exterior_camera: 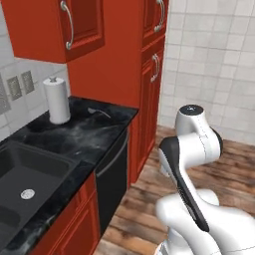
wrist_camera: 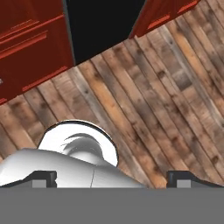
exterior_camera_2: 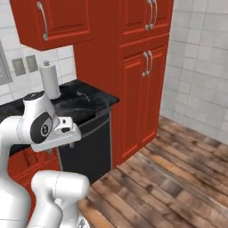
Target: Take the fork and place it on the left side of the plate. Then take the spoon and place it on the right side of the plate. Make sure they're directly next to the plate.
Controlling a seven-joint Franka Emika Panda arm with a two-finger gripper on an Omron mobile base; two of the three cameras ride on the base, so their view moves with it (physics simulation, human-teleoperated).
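Gripper (wrist_camera: 112,178) jaws spread wide and empty, fingertips (wrist_camera: 43,178) aimed at the wooden floor (wrist_camera: 175,100). Spoon (exterior_camera: 99,112) lies on the black counter (exterior_camera: 74,137), just beside the paper towel roll (exterior_camera: 57,99), toward the tall red cabinet (exterior_camera: 144,89).

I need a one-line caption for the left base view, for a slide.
White robot arm folded over a wooden floor beside a black counter with sink, paper towel roll and small grey spoon.

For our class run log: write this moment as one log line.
hand: open, holding nothing, over wood floor | spoon: on black counter by paper towel roll
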